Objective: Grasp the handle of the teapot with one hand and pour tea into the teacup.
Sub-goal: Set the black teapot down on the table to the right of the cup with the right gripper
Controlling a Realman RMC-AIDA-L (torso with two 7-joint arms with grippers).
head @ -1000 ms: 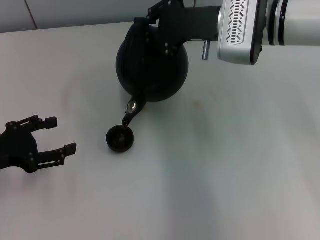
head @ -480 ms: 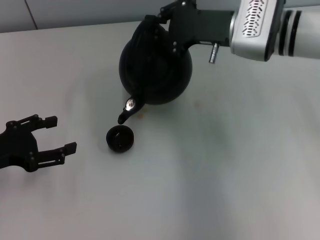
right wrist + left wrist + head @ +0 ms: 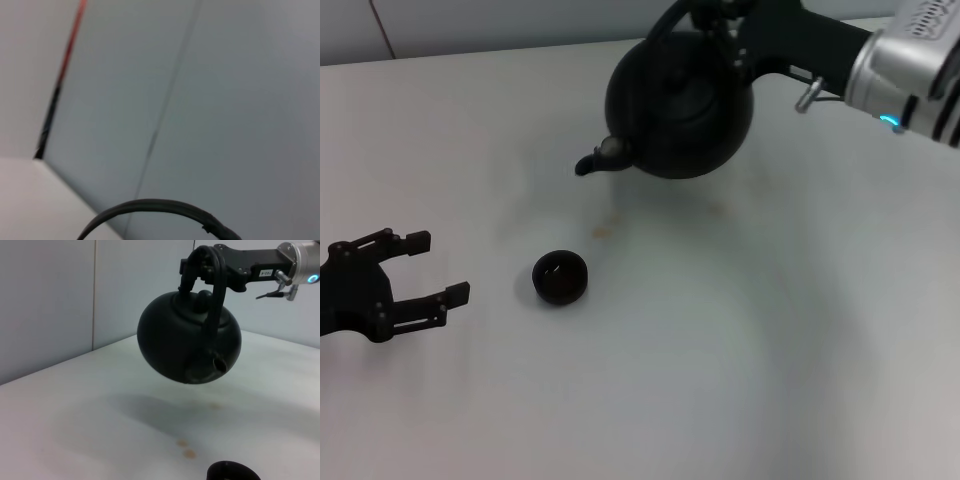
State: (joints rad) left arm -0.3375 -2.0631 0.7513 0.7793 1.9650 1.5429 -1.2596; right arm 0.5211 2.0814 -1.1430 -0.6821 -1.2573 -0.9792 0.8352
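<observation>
White table [image 3: 740,330] | one teapot [image 3: 685,110], right gripper [image 3: 715,15] clenched on handle [image 3: 215,305] | one teacup [image 3: 560,277] | left gripper [image 3: 425,268] fingers released

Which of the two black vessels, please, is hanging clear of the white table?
The large round teapot, held by its handle in the right gripper; the small teacup sits on the table.

White table [image 3: 740,350] with teacup [image 3: 560,277] and small brown stains [image 3: 602,231].
</observation>
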